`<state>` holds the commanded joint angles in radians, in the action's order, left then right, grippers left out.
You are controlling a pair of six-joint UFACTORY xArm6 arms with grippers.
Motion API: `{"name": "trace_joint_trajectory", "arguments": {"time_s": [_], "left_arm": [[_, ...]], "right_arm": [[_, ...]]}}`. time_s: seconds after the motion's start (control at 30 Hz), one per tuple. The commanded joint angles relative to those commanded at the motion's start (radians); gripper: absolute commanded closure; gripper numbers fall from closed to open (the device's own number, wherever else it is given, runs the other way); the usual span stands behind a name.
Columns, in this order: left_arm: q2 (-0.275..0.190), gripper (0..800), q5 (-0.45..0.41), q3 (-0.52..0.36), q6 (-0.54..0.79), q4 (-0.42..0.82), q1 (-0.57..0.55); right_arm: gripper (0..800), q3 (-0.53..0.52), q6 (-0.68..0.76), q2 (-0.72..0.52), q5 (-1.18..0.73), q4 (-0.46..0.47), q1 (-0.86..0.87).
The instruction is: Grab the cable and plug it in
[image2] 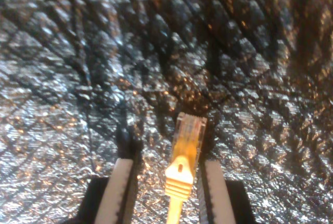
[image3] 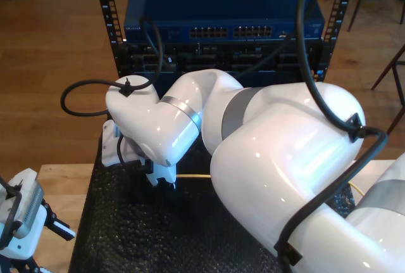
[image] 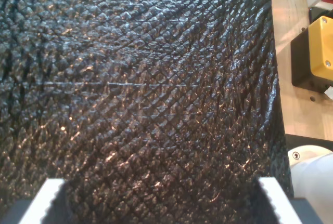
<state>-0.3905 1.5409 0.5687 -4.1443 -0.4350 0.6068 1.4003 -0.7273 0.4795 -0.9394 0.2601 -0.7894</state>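
The yellow cable lies on the black mat, its clear plug pointing away from the second wrist camera. My second gripper is open around it; the cable sits close to one finger, with a gap to the other. In the exterior view my second gripper is down on the mat, and the cable runs off toward the exterior view's right under the arm. My first gripper is open over bare mat, holding nothing.
A blue network switch with rows of ports stands in a rack behind the mat. An arm's gripper head sits at the exterior view's lower left. A yellow box rests on the wooden table beside the mat.
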Motion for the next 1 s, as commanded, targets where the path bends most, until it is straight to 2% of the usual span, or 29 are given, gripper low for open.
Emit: {"name": "trace_joint_trajectory", "arguments": {"time_s": [0.63, 0.93, 1.0], "left_arm": [[0.000, 0, 0.002, 0.002, 0.000, -0.002, 0.000], [0.000, 0, 0.002, 0.002, -0.002, -0.002, 0.000], [0.000, 0, 0.002, 0.002, -0.002, -0.002, 0.000]], "right_arm": [[512, 0.000, 0.002, -0.003, -0.002, 0.002, 0.000], [554, -0.002, 0.003, -0.003, 0.000, 0.003, 0.000], [586, -0.002, 0.002, -0.003, 0.000, 0.003, 0.000]]}}
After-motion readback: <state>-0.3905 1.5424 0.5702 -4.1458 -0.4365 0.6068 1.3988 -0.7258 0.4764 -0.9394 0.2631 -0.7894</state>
